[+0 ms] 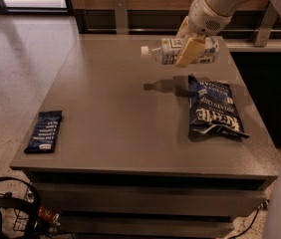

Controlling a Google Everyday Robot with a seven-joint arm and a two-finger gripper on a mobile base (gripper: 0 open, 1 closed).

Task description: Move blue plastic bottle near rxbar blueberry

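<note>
The blue plastic bottle (166, 51) is clear with a white cap and a printed label. It hangs on its side above the far right part of the grey table (120, 113), cap pointing left, its shadow below it. My gripper (186, 43) is shut on the bottle's middle; one tan finger (189, 52) lies across its front. The rxbar blueberry (44, 132) is a small flat dark blue wrapper with white text, lying at the table's near left edge, far from the bottle.
A larger crinkled dark blue chip bag (211, 108) lies on the right side of the table, just below the held bottle. The table's front edge is near me. A black cart frame (6, 208) stands on the floor at lower left.
</note>
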